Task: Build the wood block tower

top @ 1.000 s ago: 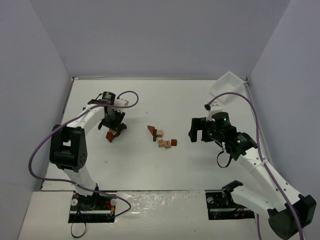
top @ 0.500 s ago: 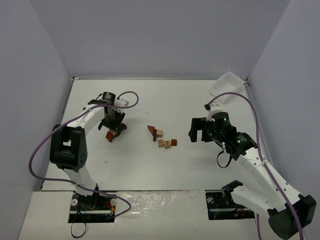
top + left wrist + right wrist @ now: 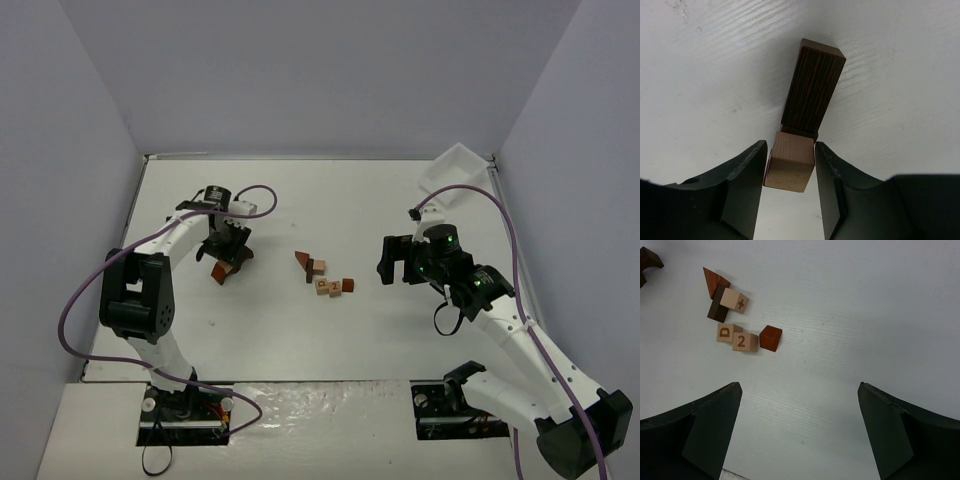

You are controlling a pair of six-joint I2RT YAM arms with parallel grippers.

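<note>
Left gripper (image 3: 790,148) closely flanks a pale cube (image 3: 789,169) that abuts a dark brown block (image 3: 812,87); whether it is grasped or freed cannot be told. Placement step judged in hand. Right gripper (image 3: 799,387) gapes empty; loose blocks (image 3: 737,315) lie beyond, mid-table. Next: withdraw the fingers without nudging the cube.

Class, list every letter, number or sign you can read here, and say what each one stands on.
"D": on the left pale cube of the row.
"2": on the middle pale cube, beside it.
"+": on the upper pale cube, against a dark block.
In the top view these marks are too small to read. Nothing else is legible.
</note>
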